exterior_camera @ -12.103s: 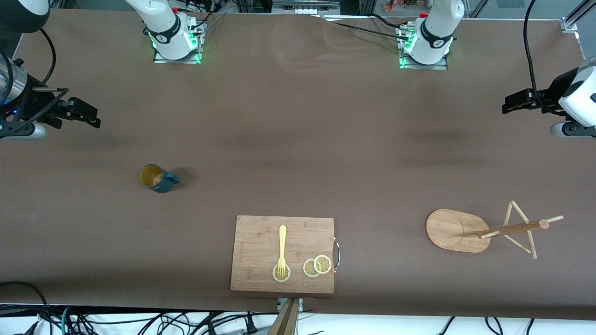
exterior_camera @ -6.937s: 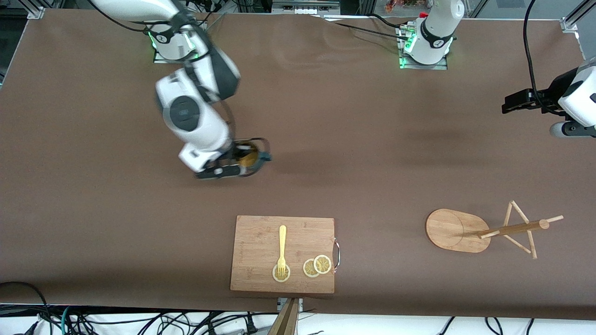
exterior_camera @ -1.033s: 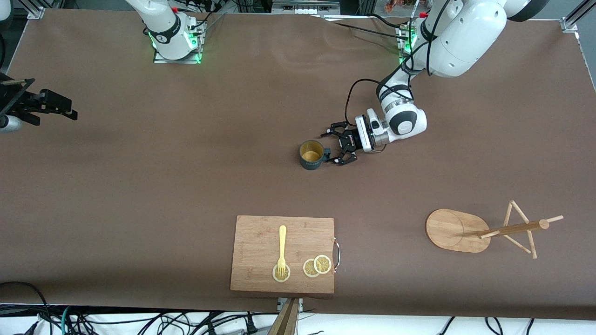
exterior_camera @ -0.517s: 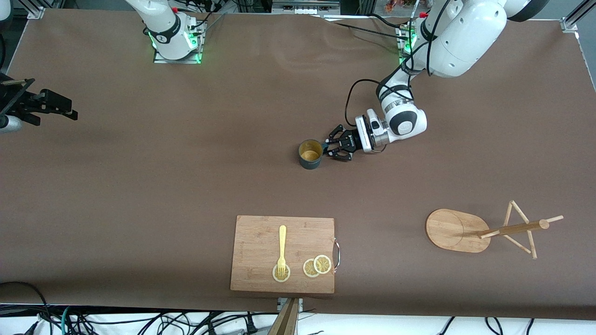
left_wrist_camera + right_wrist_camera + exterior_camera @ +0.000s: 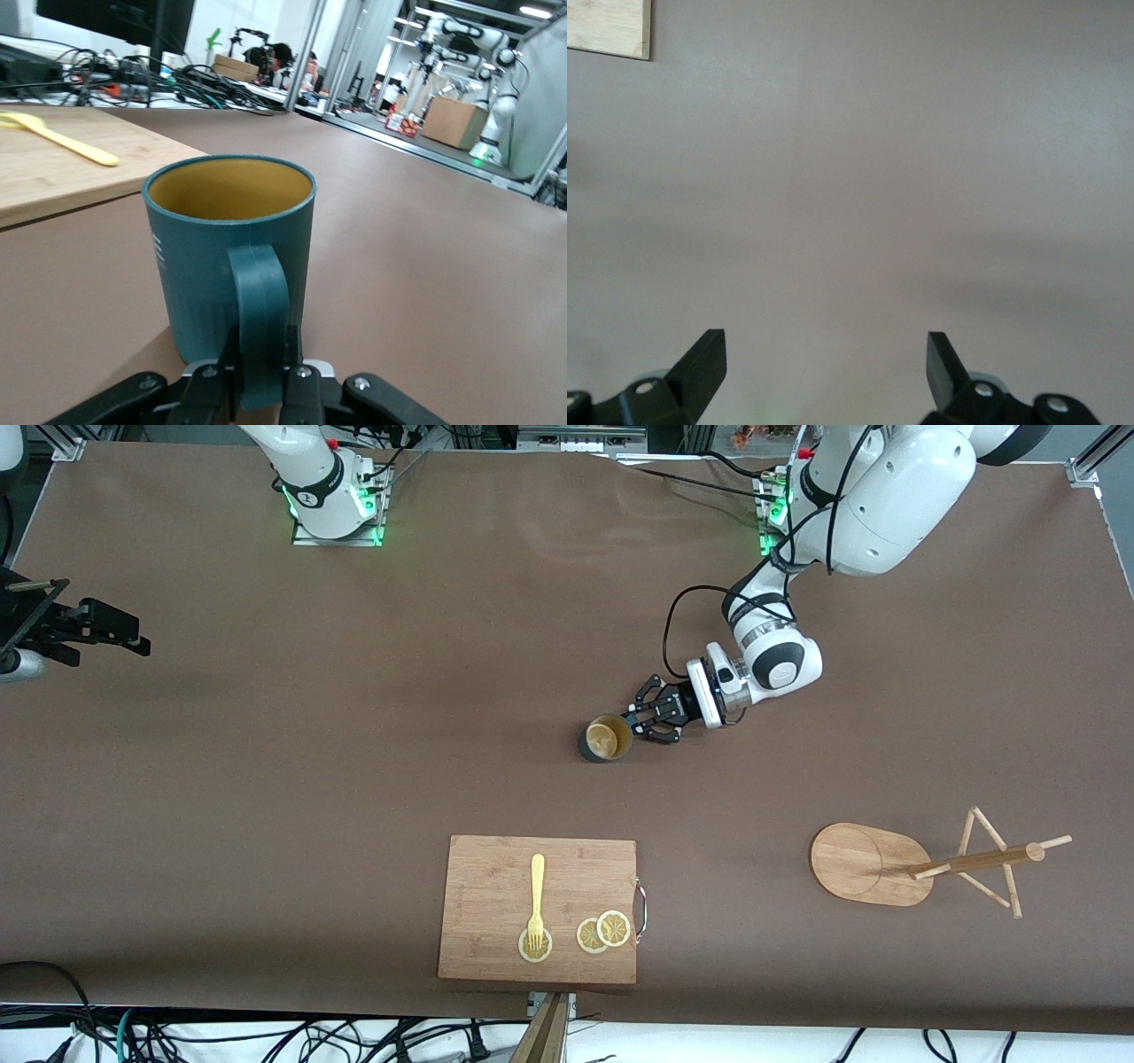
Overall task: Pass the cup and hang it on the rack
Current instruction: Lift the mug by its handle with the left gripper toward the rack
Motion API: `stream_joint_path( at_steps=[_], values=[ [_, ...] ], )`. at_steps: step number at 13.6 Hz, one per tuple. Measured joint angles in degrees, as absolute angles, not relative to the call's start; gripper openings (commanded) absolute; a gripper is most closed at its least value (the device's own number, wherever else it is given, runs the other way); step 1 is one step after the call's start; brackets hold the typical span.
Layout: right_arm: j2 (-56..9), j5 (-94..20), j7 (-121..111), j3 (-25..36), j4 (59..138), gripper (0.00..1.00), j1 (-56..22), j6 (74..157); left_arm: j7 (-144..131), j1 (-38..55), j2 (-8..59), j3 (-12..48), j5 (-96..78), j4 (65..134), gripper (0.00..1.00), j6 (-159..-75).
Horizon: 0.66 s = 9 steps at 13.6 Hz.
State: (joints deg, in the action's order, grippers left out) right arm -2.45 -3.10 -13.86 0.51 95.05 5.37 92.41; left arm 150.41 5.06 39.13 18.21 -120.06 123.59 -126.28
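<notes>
While upright, the cup (image 5: 606,738) turns its handle (image 5: 259,323) toward the left gripper (image 5: 654,718).

No readable text anywhere. The cup (image 5: 229,257) has small pale marks on its side near the handle, maybe a logo, but illegible. Each arm base carries a round dark emblem, too small to read. Nothing printed on the cutting board (image 5: 538,908), the rack (image 5: 873,864) or the table (image 5: 354,779).
</notes>
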Motion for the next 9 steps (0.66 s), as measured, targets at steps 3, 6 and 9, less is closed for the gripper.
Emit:
stream_joint_path(
  at_steps=[3, 6, 9],
  values=[
    [-2.9, -3.1, -13.9, 0.6, 95.1, 1.00, 5.6, 92.4, 136.1, 3.4, 34.8, 18.2, -113.8, 123.1, 0.00, -129.7],
    [-3.2, -3.1, -13.9, 0.9, 95.0, 1.00, 6.0, 92.4, 116.4, -0.3, 27.6, 18.1, -100.8, 123.3, 0.00, -130.8],
    [-3.7, -5.2, -13.9, 2.3, 95.1, 1.00, 6.2, 92.4, 97.4, -6.1, 21.5, 18.0, -89.5, 123.5, 0.00, -127.0]
  ],
)
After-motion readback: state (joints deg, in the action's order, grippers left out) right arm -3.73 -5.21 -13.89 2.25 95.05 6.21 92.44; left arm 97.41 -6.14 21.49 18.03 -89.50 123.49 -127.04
